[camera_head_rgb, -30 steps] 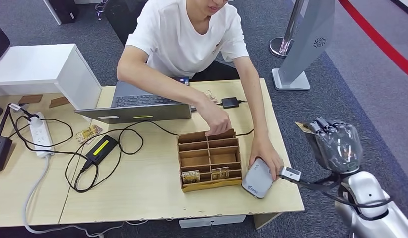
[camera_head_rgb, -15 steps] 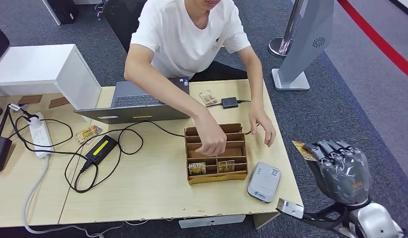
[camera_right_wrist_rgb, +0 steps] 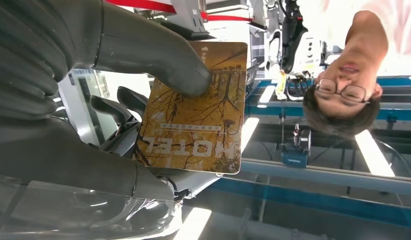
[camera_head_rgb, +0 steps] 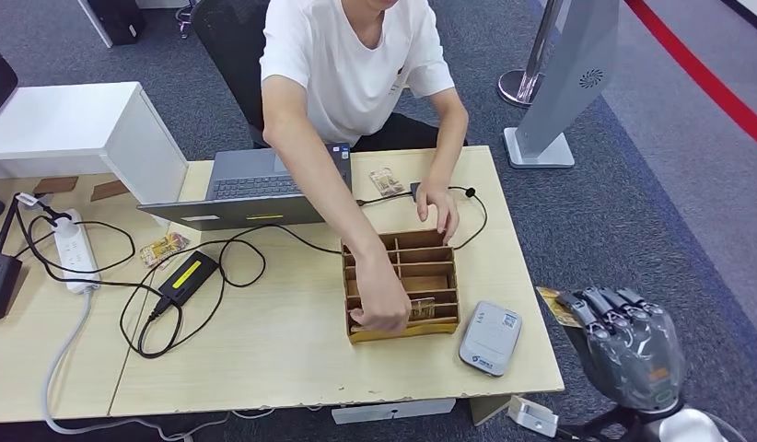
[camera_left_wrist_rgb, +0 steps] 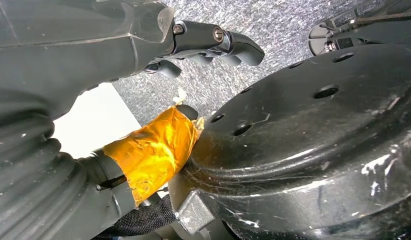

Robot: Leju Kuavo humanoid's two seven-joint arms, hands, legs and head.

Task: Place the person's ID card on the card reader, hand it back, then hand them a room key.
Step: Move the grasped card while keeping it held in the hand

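My right hand (camera_head_rgb: 623,343) is raised off the table's right edge and pinches a brown room key card (camera_head_rgb: 556,306). In the right wrist view the thumb (camera_right_wrist_rgb: 158,65) presses on that card (camera_right_wrist_rgb: 198,120), which reads HOTEL. The grey card reader (camera_head_rgb: 491,337) lies flat near the table's front right corner, to the left of my hand. A person in a white shirt (camera_head_rgb: 356,64) sits behind the table, one hand (camera_head_rgb: 381,306) in the front row of a wooden card box (camera_head_rgb: 421,262), the other hand (camera_head_rgb: 439,204) by a black cable. My left hand (camera_left_wrist_rgb: 93,75) hangs holding nothing, fingers (camera_left_wrist_rgb: 213,40) loosely curled.
A laptop (camera_head_rgb: 255,189), a power strip (camera_head_rgb: 75,244), a black adapter (camera_head_rgb: 189,276) and looping cables lie on the table's left half. A white cabinet (camera_head_rgb: 71,129) stands at the left. A grey stand (camera_head_rgb: 568,92) is on the carpet behind right.
My right hand has moved at about the same height with the key card. The person let go of the card reader, moved that hand to the back cable and reached the other hand into the box's front row.
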